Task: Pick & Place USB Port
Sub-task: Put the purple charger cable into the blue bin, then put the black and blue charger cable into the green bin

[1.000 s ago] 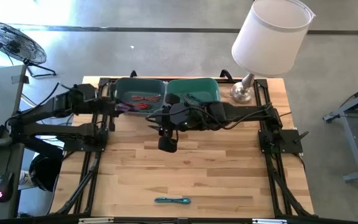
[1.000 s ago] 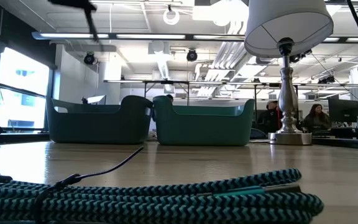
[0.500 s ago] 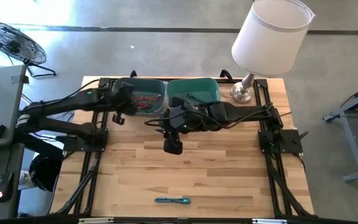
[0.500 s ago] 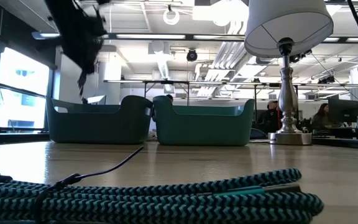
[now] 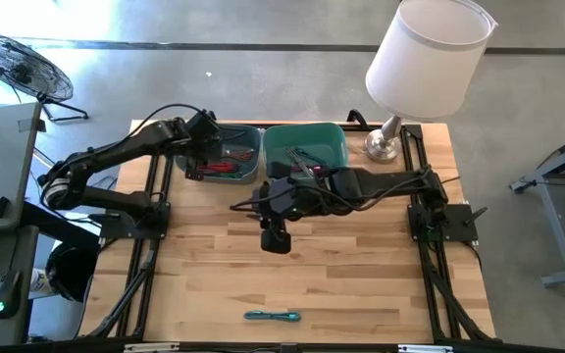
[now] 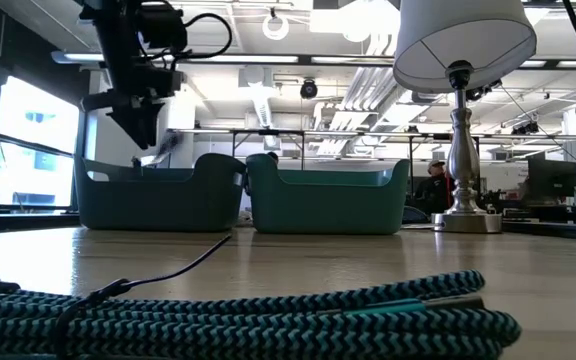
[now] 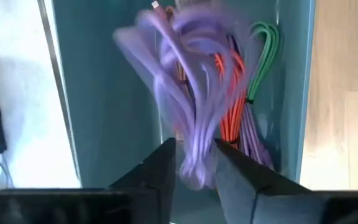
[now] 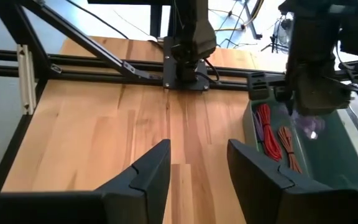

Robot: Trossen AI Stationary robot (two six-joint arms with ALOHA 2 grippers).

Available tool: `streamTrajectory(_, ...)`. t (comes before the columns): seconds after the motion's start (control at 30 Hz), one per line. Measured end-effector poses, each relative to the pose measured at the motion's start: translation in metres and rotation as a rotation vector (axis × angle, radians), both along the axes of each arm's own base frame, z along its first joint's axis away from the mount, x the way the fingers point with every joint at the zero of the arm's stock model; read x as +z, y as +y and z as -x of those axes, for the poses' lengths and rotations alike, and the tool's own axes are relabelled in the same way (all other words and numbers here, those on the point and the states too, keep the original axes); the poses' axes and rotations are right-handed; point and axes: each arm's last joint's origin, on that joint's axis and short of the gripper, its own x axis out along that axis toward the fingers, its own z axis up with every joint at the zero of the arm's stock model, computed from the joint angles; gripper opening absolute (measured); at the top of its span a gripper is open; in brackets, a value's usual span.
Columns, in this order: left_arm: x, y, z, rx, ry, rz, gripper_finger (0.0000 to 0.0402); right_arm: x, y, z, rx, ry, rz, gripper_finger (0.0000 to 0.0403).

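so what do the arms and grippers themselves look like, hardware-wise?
Both arms are black, built of jointed tubular links with loose black cables looping alongside them. The left gripper and right gripper each end in two dark, flat, wedge-shaped fingers with angled faces. No markings or labels are readable on either.

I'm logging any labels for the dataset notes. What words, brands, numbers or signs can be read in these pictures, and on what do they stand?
None can be read.
The left bin, the right bin, the lamp and the braided cable carry no visible print.
The purple cable in the left gripper is blurred; no marking shows.
The right gripper shows no label.
Far-off screens in the low view are too small to read.
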Motion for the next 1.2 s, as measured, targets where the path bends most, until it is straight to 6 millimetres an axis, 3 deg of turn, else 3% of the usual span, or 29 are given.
streamTrajectory(0.23,0.0,0.002,0.003,0.034,0.035,-0.039,0.0152,0.0,0.004,0.001,-0.01,-0.004,-0.022,0.0156)
streamTrajectory(0.4,0.013,-0.006,0.013,0.035,-0.033,-0.049,0.0157,0.0,0.011,0.002,0.007,-0.004,-0.049,0.0158)
streamTrajectory(0.57,0.05,-0.038,0.035,-0.079,-0.239,0.017,0.0134,0.001,0.029,0.005,0.105,-0.007,-0.124,0.0157)
streamTrajectory(0.7,0.085,-0.07,0.057,-0.196,-0.506,0.089,0.0117,0.004,0.048,0.008,0.153,-0.037,-0.146,0.0158)
streamTrajectory(0.83,0.106,-0.093,0.073,-0.269,-0.744,0.198,0.0111,0.01,0.07,0.014,0.203,-0.092,-0.179,0.0156)
streamTrajectory(0.97,0.109,-0.109,0.08,-0.307,-0.795,0.315,0.011,0.019,0.087,0.025,0.215,-0.128,-0.229,0.0158)
streamTrajectory(1.2,0.085,-0.133,0.07,-0.318,-0.697,0.464,0.011,0.033,0.117,0.054,0.244,-0.159,-0.24,0.0157)
